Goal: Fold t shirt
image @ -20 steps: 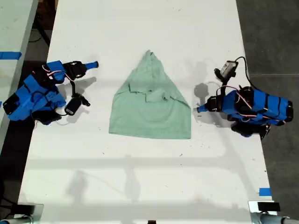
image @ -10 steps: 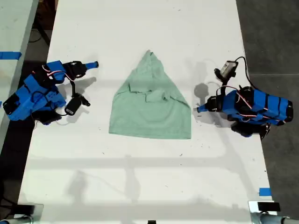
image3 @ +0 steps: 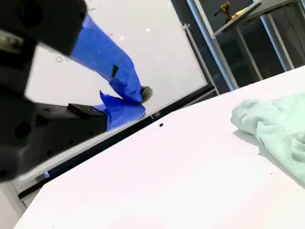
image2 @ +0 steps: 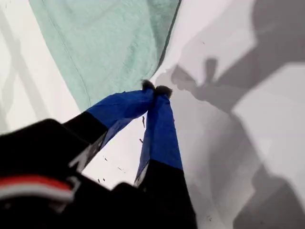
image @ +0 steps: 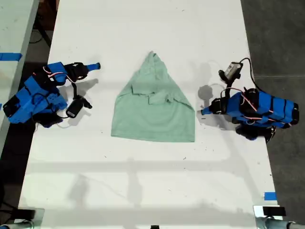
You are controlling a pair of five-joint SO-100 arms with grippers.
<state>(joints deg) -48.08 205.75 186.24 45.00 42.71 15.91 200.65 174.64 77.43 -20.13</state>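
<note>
So the t shirt [image: 153, 104] is lying mid-surface [image: 143, 181], bunched into a rough triangle. Our first claw [image2: 156, 89] is pressed together, empty, just beside the shirt's edge. Our second claw [image3: 138, 102] is pressed together too, well apart from the shirt, holding nothing.

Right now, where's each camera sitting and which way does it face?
Exterior view: overhead, looking straight down on the white table, t shirt in the middle, one blue arm at each side.
First wrist view: on my first gripper, jaws closed, pointing at the shirt's edge.
Second wrist view: on my second gripper, low over the table, looking across it past the shirt.
Shared: all three show the shirt and table.
</note>
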